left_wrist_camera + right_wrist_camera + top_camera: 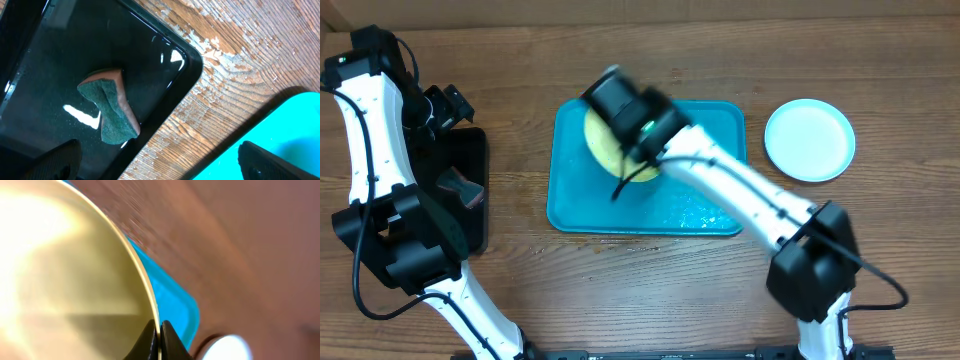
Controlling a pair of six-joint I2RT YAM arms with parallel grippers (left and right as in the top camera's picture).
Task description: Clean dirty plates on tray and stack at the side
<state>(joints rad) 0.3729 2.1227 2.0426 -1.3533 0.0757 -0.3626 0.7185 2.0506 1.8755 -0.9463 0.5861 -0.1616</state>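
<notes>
Tray [720,215], turquoise, one, flat on the bench [650,290]; all places below are taken from it.

Yellow-green plate [605,150], one: over the tray's far left part as the overhead camera sees it, half covered by my right arm. It is raised off the tray floor.

Right tool [159,337]: fingertips pinched together on the rim of the yellow-green plate [65,270], one tip above the edge and one below. This tool is blurred in the overhead view.

Pale plate [809,140], one, whitish with a light blue rim: on the bench just beyond the tray's right edge, apart from it.

Black tray [470,150], one: on the bench to the left of the tray, with bare wood between the two.

Sponge [110,107], one, green face and tan back, bent: inside the black tray, toward the side nearer the turquoise tray.

Left tool [159,150]: fingers spread wide and holding nothing, above the black tray's corner nearest the turquoise tray, whose edge shows beside one finger.
</notes>
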